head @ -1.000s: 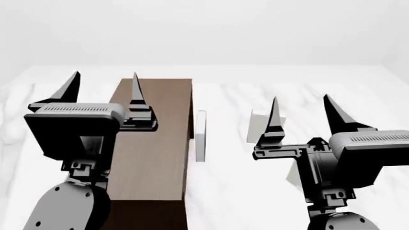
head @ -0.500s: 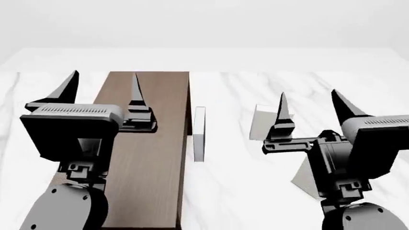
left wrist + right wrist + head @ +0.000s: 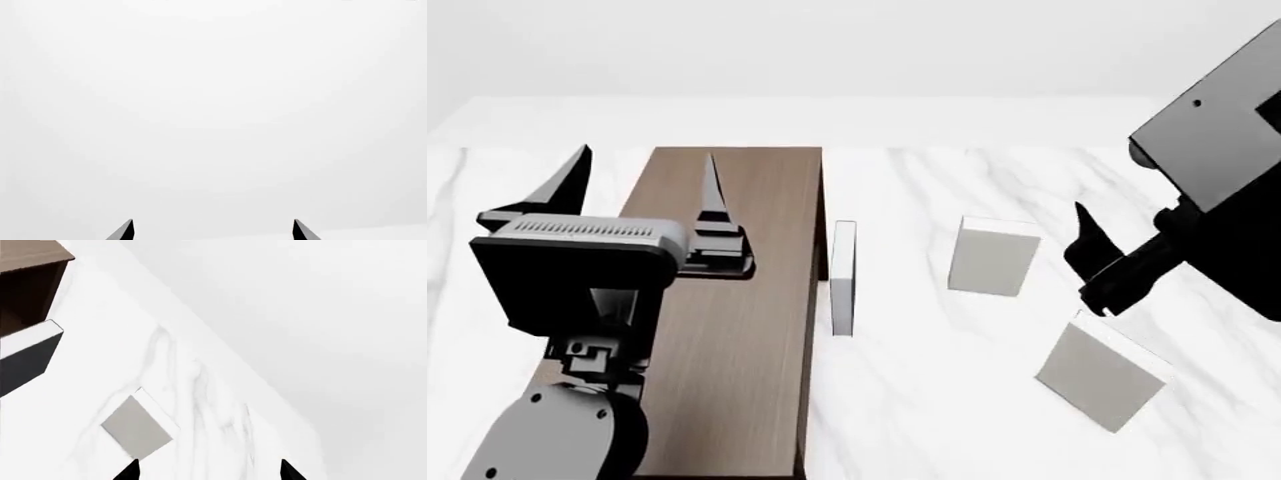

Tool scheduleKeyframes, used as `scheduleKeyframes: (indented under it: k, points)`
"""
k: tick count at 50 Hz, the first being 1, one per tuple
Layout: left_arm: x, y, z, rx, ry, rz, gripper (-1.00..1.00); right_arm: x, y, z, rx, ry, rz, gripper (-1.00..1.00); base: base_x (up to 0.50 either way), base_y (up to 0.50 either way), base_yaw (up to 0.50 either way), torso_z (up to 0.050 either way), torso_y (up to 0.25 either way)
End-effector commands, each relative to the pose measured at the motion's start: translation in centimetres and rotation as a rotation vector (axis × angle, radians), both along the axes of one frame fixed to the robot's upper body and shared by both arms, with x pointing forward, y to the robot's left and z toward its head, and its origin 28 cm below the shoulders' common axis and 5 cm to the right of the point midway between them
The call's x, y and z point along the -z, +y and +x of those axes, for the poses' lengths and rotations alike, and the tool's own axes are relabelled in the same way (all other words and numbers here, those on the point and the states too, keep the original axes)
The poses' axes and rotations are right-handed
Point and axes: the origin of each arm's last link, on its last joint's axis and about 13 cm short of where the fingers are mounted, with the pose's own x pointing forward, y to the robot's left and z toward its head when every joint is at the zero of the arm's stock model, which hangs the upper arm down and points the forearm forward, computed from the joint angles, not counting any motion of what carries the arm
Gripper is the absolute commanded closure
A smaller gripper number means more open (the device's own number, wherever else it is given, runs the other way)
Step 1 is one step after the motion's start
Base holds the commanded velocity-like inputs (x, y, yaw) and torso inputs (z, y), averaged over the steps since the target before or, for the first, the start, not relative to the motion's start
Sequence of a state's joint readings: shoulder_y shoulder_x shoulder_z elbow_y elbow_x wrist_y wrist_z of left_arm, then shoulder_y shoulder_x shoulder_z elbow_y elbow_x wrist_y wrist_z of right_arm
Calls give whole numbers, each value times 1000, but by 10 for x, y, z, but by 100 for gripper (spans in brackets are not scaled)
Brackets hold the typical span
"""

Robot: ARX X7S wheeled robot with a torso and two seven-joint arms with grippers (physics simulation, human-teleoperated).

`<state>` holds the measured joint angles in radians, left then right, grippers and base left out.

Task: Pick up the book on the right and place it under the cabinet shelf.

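Note:
The book (image 3: 1098,375) is a pale grey slab lying tilted on the marble table, farthest right of three similar slabs. The cabinet shelf (image 3: 741,300) is the long dark brown box at left; its end also shows in the right wrist view (image 3: 30,255). My right gripper (image 3: 1089,240) hangs above and just beyond the book, not touching it; its fingers stand open (image 3: 210,470) with nothing between them. My left gripper (image 3: 643,165) is open over the cabinet top, and its wrist view shows only blank white past the fingertips (image 3: 212,230).
A thin slab (image 3: 843,278) stands on edge beside the cabinet, also seen from the right wrist (image 3: 27,357). A middle slab (image 3: 993,257) leans between it and the book. Another grey slab (image 3: 137,427) lies by the right fingertips; I cannot tell which one it is.
My right arm has lifted and swung up to the right, uncovering the two right-hand slabs. The left arm has stayed still.

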<state>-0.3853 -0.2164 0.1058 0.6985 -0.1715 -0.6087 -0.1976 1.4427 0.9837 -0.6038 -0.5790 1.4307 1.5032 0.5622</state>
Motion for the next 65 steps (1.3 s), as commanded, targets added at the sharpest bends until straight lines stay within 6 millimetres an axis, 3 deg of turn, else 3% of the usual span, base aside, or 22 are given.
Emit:
scheduleKeyframes:
  k: [1, 6, 16, 35, 41, 49, 65]
  points:
    - [0, 2, 4, 1, -3, 3, -100, -10, -40, -19, 122, 304, -160, -100, 0, 0, 0, 0, 0]
    - [2, 2, 9, 11, -1, -1, -100, 3, -49, -13, 121, 425, -214, -100, 0, 0, 0, 0, 0]
    - [7, -3, 13, 18, 13, 28, -100, 38, -66, 20, 120, 599, -212, -100, 0, 0, 0, 0, 0]
    - [12, -1, 18, -7, 31, 45, -100, 68, -73, 69, 120, 612, -157, -100, 0, 0, 0, 0, 0]
    - [12, -1, 19, -8, 27, 50, -100, 94, -73, 83, 112, 639, -99, -100, 0, 0, 0, 0, 0]
    - [13, -2, 19, -8, 28, 60, -100, 121, -69, 93, 73, 667, -57, -100, 0, 0, 0, 0, 0]
    - [12, -2, 17, -10, 20, 65, -100, 147, -64, 95, 51, 702, -27, -100, 0, 0, 0, 0, 0]
